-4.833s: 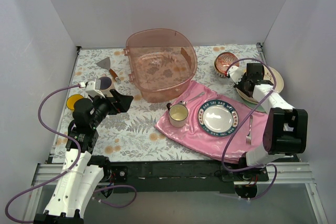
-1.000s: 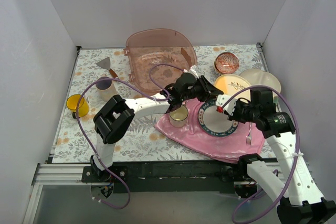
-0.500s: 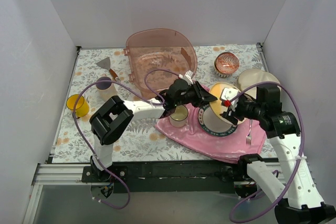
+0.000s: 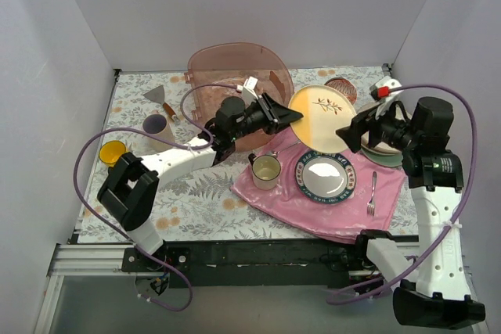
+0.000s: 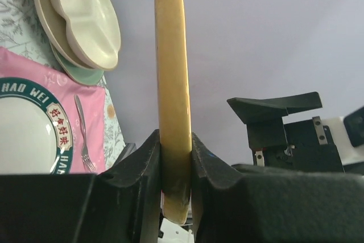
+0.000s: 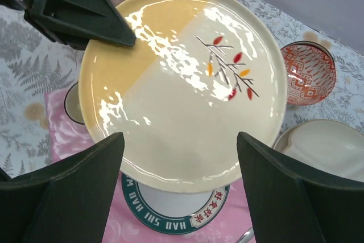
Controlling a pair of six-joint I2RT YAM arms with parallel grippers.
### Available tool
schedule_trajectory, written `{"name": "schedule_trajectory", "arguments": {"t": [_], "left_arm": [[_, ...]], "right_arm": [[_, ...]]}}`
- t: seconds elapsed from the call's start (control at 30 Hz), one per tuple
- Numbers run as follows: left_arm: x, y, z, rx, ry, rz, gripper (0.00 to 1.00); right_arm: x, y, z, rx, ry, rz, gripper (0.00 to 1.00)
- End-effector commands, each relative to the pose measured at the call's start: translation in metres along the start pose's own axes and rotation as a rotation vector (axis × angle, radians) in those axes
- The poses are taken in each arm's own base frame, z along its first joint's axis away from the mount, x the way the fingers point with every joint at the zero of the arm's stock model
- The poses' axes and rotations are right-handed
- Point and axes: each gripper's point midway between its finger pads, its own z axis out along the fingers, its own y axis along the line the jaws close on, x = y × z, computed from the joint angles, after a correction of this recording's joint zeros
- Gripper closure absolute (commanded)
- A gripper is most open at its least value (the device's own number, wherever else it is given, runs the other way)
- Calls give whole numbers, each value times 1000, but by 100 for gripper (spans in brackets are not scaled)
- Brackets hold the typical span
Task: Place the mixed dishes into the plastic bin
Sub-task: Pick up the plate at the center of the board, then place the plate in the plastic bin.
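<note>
My left gripper [image 4: 283, 115] is shut on the rim of the peach plate [image 4: 319, 107], a peach-and-cream plate with a twig motif, and holds it tilted in the air just right of the plastic bin [image 4: 235, 51]. In the left wrist view the plate's edge [image 5: 173, 72] stands clamped between both fingers. My right gripper [image 6: 180, 140] hangs open in front of the plate [image 6: 182, 78], apart from it. The cream divided plate [image 5: 85, 18] lies on a beige plate, with a mint-green plate [image 5: 79, 69] beneath. Further off are the red-patterned bowl [image 6: 307, 72], the yellow mug [image 4: 113, 152] and the purple-lined mug [image 4: 156, 127].
On the pink cloth [image 4: 274, 197] lie the dark-blue-rimmed plate [image 4: 322, 176], a cream cup [image 4: 266, 168] and a fork [image 4: 373, 193]. A spatula [image 4: 156, 95] lies left of the bin. White walls close in the table on three sides.
My right gripper opened and let go of the peach plate, then drew back to the right. The left arm carried the plate up and back, closer to the bin.
</note>
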Motion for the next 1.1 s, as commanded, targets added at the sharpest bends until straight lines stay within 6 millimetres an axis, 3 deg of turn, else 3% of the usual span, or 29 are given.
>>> {"name": "schedule_trajectory", "arguments": {"t": [0.0, 0.1, 0.2, 0.27, 0.47, 0.67, 0.93, 1.07], "left_arm": [[-42, -80, -38, 184, -82, -8, 100], [-64, -82, -49, 169, -121, 17, 100], [-90, -81, -61, 159, -168, 27, 100], [-110, -85, -72, 164, -202, 40, 100], [-159, -86, -97, 134, -281, 71, 100], [-204, -75, -110, 73, -359, 119, 100], [-250, -47, -101, -1, -382, 123, 100], [-262, -29, -90, -41, -376, 110, 100]], "right_arm": [[-54, -7, -14, -17, -146, 131, 12], [-61, -15, -18, -55, -176, 220, 13], [-51, -28, -14, -50, -174, 263, 14], [-34, -35, -7, -49, -157, 292, 14], [-7, -25, -2, -179, -197, 258, 13], [25, -31, 9, -164, -180, 240, 13], [72, -29, 21, -165, -156, 244, 12], [80, -29, 20, -159, -157, 230, 12]]}}
